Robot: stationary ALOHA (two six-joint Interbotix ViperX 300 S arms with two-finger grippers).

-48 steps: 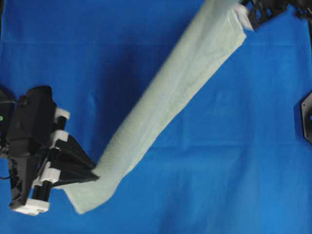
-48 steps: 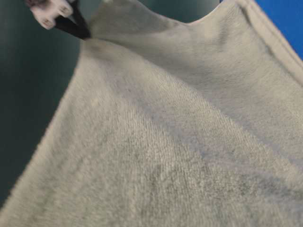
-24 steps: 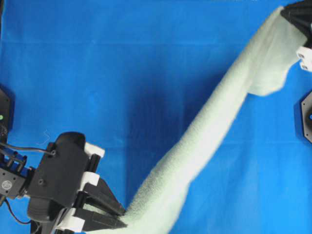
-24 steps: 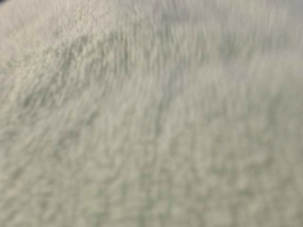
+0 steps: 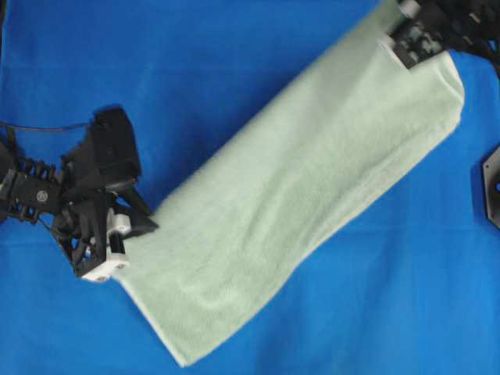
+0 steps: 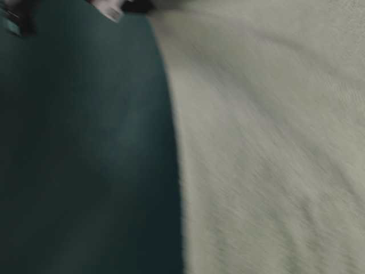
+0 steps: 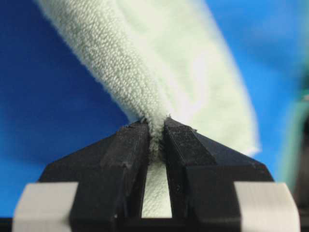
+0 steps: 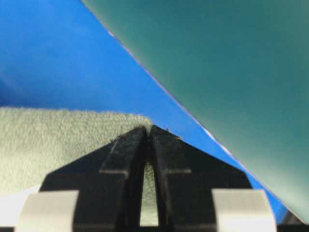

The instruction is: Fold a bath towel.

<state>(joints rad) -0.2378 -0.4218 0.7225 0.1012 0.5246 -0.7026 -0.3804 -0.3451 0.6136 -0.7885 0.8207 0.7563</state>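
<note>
The bath towel (image 5: 297,195), pale sage green, lies as a long wide band running diagonally from lower left to upper right across the blue cloth. My left gripper (image 5: 141,226) is shut on its lower-left edge; the left wrist view shows towel (image 7: 145,63) pinched between the black fingers (image 7: 128,150) of the left gripper (image 7: 155,126). My right gripper (image 5: 402,47) is shut on the towel's upper-right corner, with terry cloth (image 8: 58,140) beside the right gripper (image 8: 147,128). At table level the towel (image 6: 274,142) fills the right half, blurred.
The blue cloth surface (image 5: 234,62) covers the table around the towel. A black arm base (image 5: 491,186) sits at the right edge. The table's far edge (image 8: 183,113) and a dark green backdrop (image 8: 231,63) show in the right wrist view.
The towel has gone from a narrow stretched strip to a wide flat band. My left gripper came lower; my right gripper moved left along the top. Both keep their grip.
</note>
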